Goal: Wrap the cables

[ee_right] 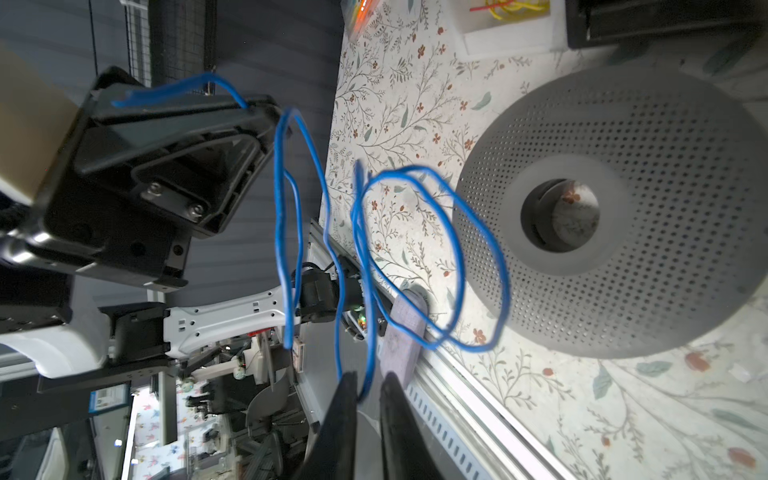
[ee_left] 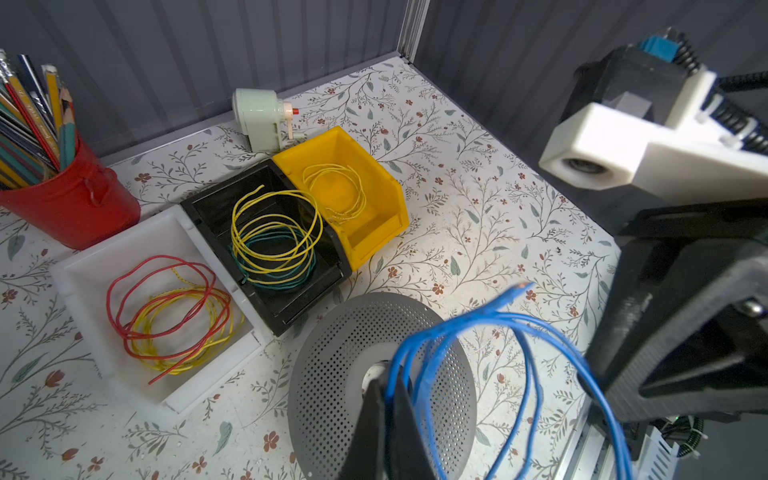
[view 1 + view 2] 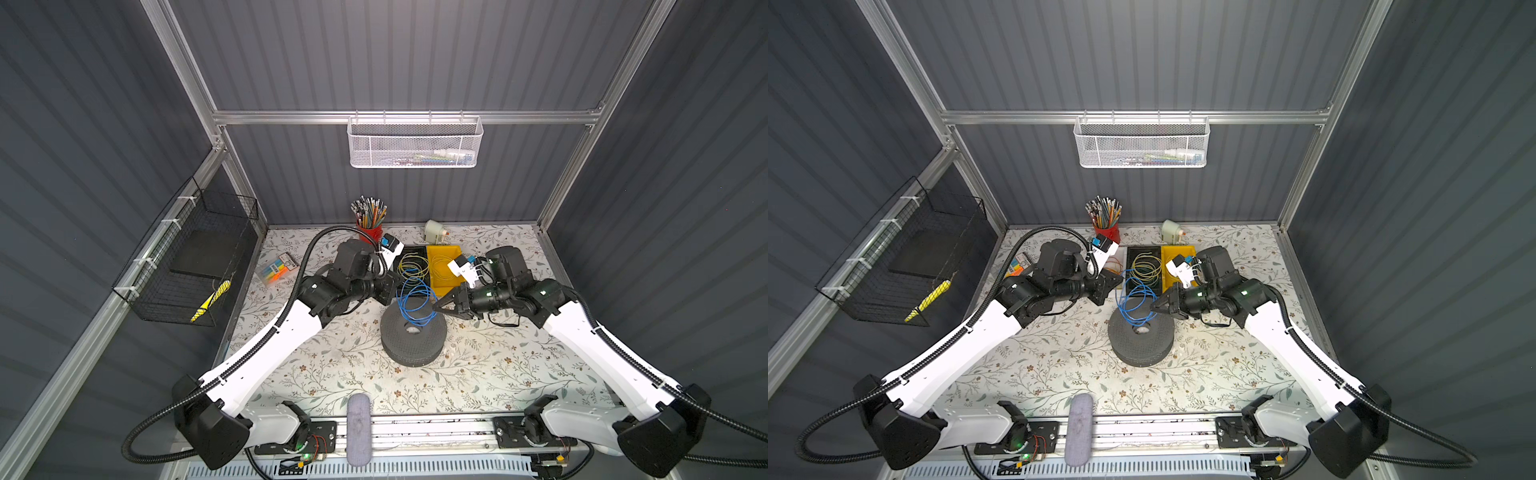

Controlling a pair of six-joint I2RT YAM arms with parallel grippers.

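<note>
Jaws of the left gripper (image 3: 395,291) are pressed together on the blue cable (image 3: 415,304). Those of the right gripper (image 3: 436,308) stand slightly apart at the opposite side of its loops, as both top views show. The coil hangs in the air between the two grippers, strung roughly left to right over the far edge of the perforated grey disc (image 3: 413,345), which lies on the worktop (image 3: 332,365). A red pencil cup (image 3: 371,232) stands well behind.

From the left wrist, the left jaws clamp blue strands (image 2: 498,318), and the loops sweep away toward the right gripper, with a bare cable tip poking upward. Beyond the coil sit a white tray (image 2: 83,266) of red and yellow wires, a black bin (image 2: 199,210) of yellow and green ones, and a yellow bin (image 2: 374,183) with a thin yellow one. All three are apart from the blue loops.

From the right wrist, several blue strands (image 1: 360,249) run through the gap between the right jaws. The gap looks wider than the strands, so I judge nothing is pinched there. The left gripper (image 1: 266,112) grips the cable at its tip, a short tail lying along its side. Both grippers are at the cable, and the right one likely needs only to close. The disc (image 1: 623,104) lies beside and below the loops, and slack turns could catch its rim.
</note>
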